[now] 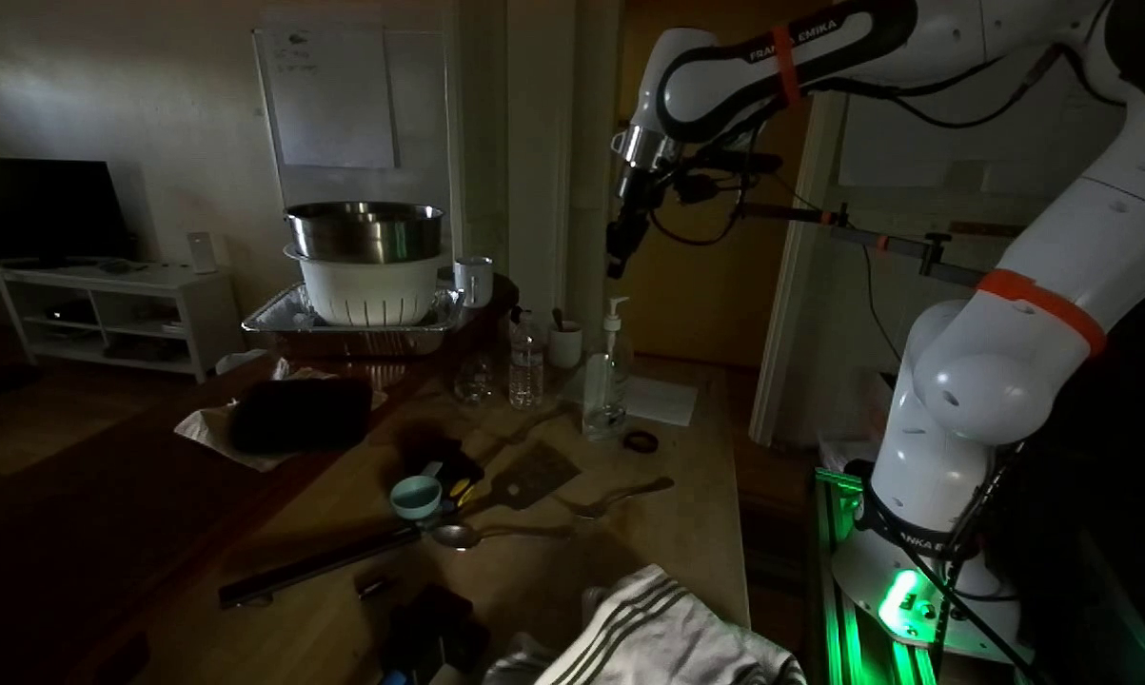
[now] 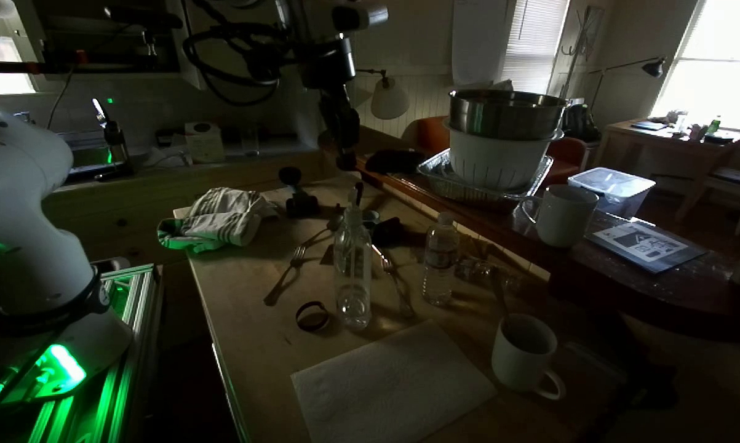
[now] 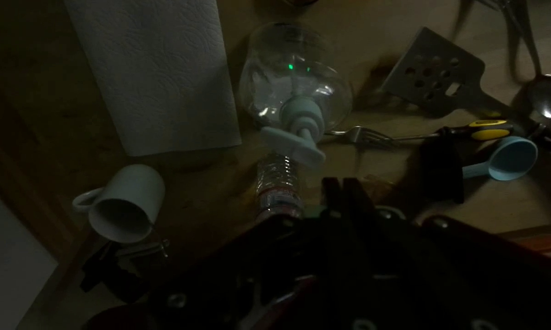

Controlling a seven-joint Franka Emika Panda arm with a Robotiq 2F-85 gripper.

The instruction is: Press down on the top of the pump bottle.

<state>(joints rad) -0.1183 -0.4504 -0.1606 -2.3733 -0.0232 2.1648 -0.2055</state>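
Note:
The pump bottle stands upright on the table in both exterior views [image 1: 607, 381] [image 2: 352, 277]. It is clear, with a whitish pump head on top. In the wrist view the pump head [image 3: 298, 147] shows near the middle, with the clear body behind it. My gripper [image 1: 616, 266] is in the air above the pump head in an exterior view, apart from it. It also hangs above the bottle in an exterior view [image 2: 346, 163]. In the wrist view its fingertips [image 3: 339, 182] are almost together with nothing between them, right of and below the pump head.
A water bottle [image 2: 440, 261], a mug [image 2: 523, 354], a paper towel [image 2: 394, 387] and a dark ring [image 2: 312, 315] are near the bottle. A spatula [image 3: 433, 73] and cutlery lie on the table. A metal pot [image 1: 367, 231] sits on a white colander [image 1: 367, 287].

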